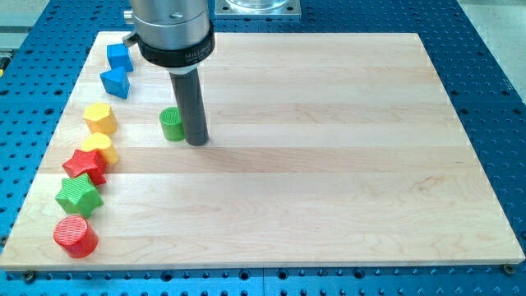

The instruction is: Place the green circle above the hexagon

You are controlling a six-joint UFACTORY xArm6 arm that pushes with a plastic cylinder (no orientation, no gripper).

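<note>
Camera view: my tip (197,141) rests on the wooden surface (329,164), touching the green circle (172,124) from its 3 o'clock side. No end effector is fitted, only the bare rod. Yellow hexagon (99,118) sits near the circle at 9 o'clock. Two blue blocks (118,56) (115,82) lie toward 11 o'clock; yellow heart (98,148), red star (85,165), green star (79,195) and red circle (76,236) trail toward 7 o'clock.

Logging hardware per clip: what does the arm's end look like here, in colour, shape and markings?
A silver-grey cylindrical housing ends in a wide black collar with small pale lettering, too small to read. Below it a straight, dark grey round rod runs down to my tip, which is blunt and plain. No jaws and no cables show.
</note>
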